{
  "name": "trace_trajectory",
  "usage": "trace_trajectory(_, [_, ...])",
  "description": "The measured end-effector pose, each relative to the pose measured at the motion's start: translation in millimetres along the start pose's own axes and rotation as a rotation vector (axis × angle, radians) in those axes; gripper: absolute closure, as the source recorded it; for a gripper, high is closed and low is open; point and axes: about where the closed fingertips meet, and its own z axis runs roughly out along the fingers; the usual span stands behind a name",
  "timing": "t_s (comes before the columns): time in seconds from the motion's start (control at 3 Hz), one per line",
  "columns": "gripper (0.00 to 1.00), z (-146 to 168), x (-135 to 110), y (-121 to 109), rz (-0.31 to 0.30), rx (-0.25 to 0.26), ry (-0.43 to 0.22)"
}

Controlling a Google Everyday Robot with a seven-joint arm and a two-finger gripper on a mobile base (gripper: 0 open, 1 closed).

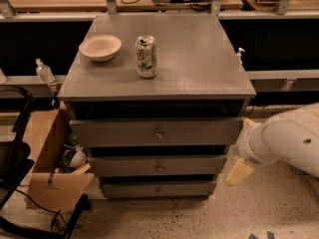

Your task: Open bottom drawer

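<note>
The grey cabinet [164, 59] has three drawer fronts stacked below its top. The bottom drawer [124, 189] is the slimmest front, lowest down, with a small round knob [158, 188] at its centre; it looks shut. Above it are the mid-sized front [124, 166] and the tallest front [114, 132]. My gripper [239, 172], a cream-coloured tip on the white arm [286, 141], hangs just off the cabinet's right side, level with the middle and bottom drawers. It touches nothing and is well to the right of the knob.
A white bowl [100, 47] and a soda can [146, 57] stand on the cabinet top. An open cardboard box [47, 156] and a black frame [17, 171] sit on the floor at the left. A small bottle [44, 71] is behind. Speckled floor lies in front.
</note>
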Motion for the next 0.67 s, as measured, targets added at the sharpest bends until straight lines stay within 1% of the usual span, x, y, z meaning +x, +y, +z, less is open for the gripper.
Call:
trace_trajectory(0.33, [0.00,6.7,2.2,-7.0,0.010,0.067,-0.007])
trace_trajectory(0.67, [0.00,6.8,2.2,-6.9,0.010,0.067,-0.007])
